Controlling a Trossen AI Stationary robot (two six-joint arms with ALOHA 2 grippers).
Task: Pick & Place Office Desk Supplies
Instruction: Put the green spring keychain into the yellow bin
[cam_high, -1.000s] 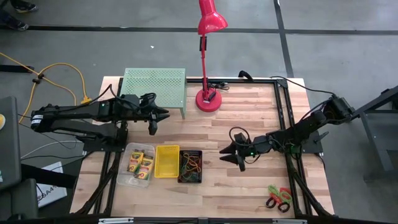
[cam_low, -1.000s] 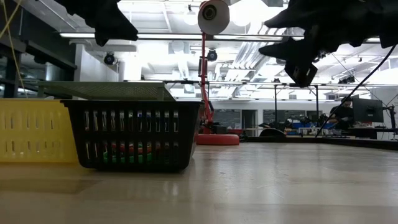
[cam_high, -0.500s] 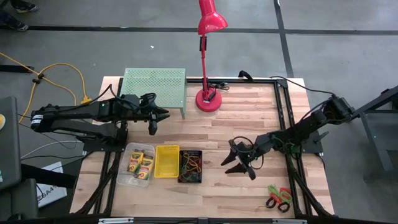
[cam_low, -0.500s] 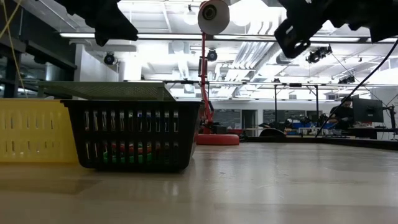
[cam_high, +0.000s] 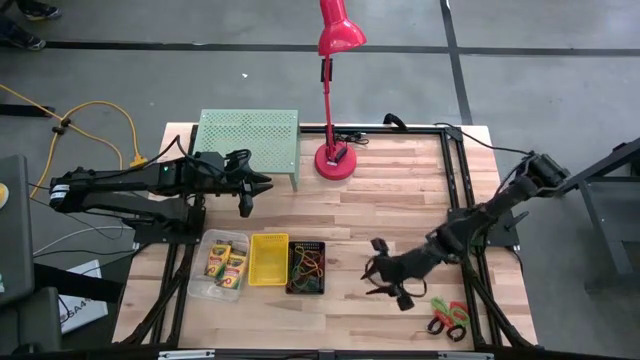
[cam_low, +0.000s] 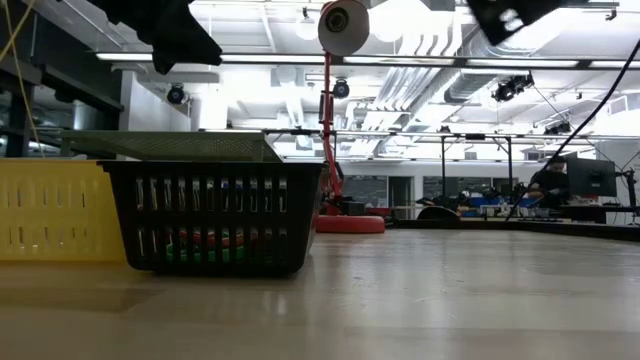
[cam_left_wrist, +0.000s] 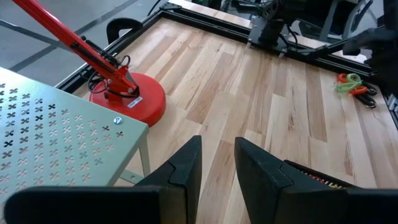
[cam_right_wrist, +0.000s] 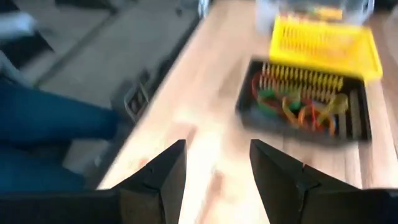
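Right gripper (cam_high: 392, 290): fingers spread wide, holding nothing, above the desk's front edge.
Scissors (cam_high: 449, 318): flat near the front right corner, just beside that gripper.
Black mesh bin (cam_high: 306, 267): front centre, coloured loops (cam_high: 308, 266) inside.
Yellow bin (cam_high: 268, 259): alongside, seemingly empty.
Clear bin (cam_high: 222, 265): crayon boxes (cam_high: 227, 264) inside.
Left gripper (cam_high: 250, 187): parted, empty, by the green rack (cam_high: 248, 134).

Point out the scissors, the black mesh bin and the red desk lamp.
scissors (cam_high: 449, 317): high view, on the red and green handles.
black mesh bin (cam_high: 306, 245): high view, on its far rim.
red desk lamp (cam_high: 333, 160): high view, on its round base.
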